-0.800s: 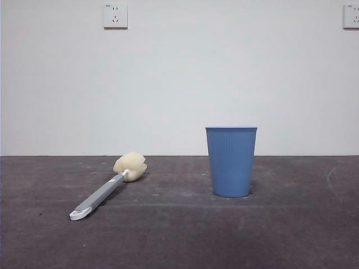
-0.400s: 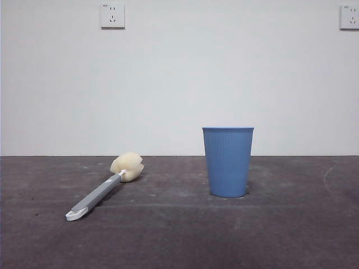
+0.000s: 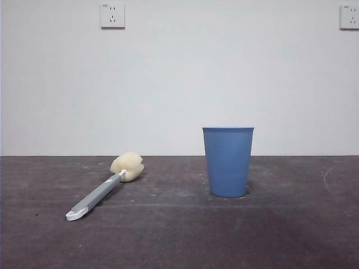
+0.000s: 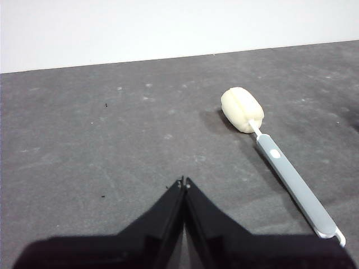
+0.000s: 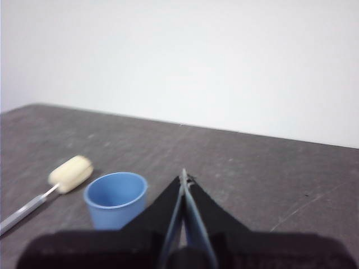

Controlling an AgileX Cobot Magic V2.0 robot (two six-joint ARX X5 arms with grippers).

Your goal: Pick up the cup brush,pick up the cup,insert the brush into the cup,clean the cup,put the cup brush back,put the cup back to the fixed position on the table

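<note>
The cup brush [image 3: 104, 188] lies flat on the table [image 3: 179, 235] at the left, cream sponge head towards the wall, white looped end nearest the camera. The blue ribbed cup [image 3: 228, 161] stands upright right of centre. In the left wrist view my left gripper [image 4: 183, 182] is shut and empty, above the table and apart from the brush [image 4: 280, 168]. In the right wrist view my right gripper [image 5: 184, 175] is shut and empty, well above and short of the cup [image 5: 115, 199]; the brush [image 5: 50, 188] lies beyond it. Neither arm shows in the front view.
A white wall stands behind the table, with one socket [image 3: 112, 15] at the top left and another [image 3: 349, 17] at the top right. The table's far edge meets the wall.
Between one second and half a second ago the whole front view shifted slightly left; the brush and cup have kept their places on the table since.
</note>
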